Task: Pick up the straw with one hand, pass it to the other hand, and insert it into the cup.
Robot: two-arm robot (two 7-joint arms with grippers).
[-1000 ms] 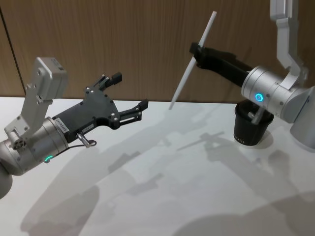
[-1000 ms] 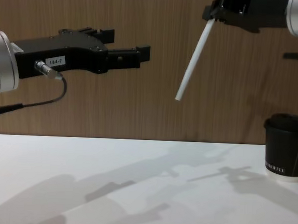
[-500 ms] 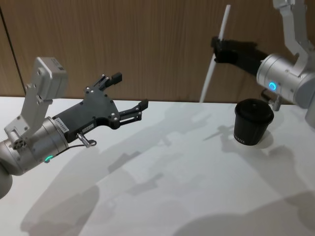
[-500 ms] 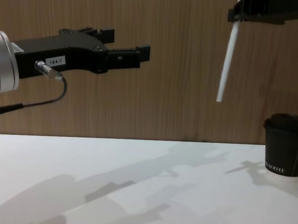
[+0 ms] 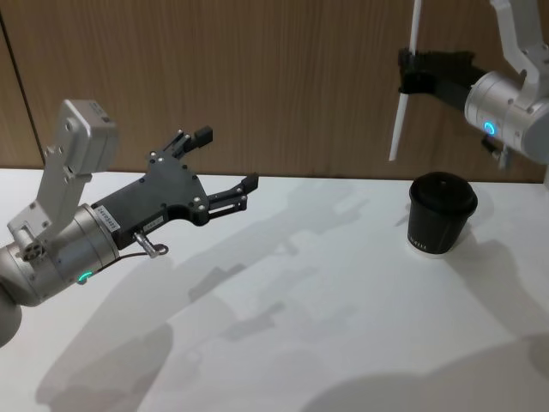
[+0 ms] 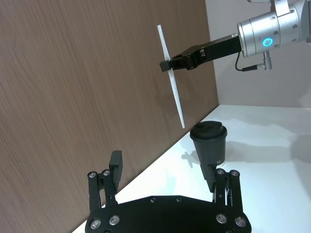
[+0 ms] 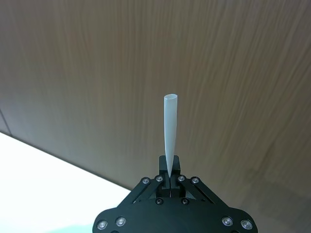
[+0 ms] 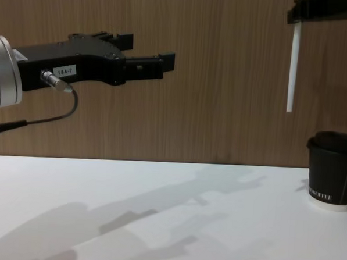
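- Head view: a plain white surface (image 5: pixel 326 343) fills the lower part of the scene, and a brown wood-panelled wall (image 5: pixel 274 77) rises straight behind it.
- The right pincer (image 5: pixel 410 72), black on a silver wrist with a blue light, is high at the upper right in front of the wall. It is clamped on the straw (image 5: pixel 400 120).
- The straw is thin, white and close to upright, gripped above its middle. Its lower end hangs free in the air, above the cup and a little to its left, not touching it.
- The cup (image 5: pixel 440 215) is black with a black lid and stands upright on the surface at the right, near the wall.
- The left pincer (image 5: pixel 227 159) is raised over the left part of the surface and points toward the right. Its fingers are apart and hold nothing, well apart from the straw.
- In the chest view a small white label (image 8: pixel 65 71) and a dark cable (image 8: pixel 58 115) show on the left arm.
- Soft grey shadows (image 5: pixel 257 249) of the arms lie across the surface.
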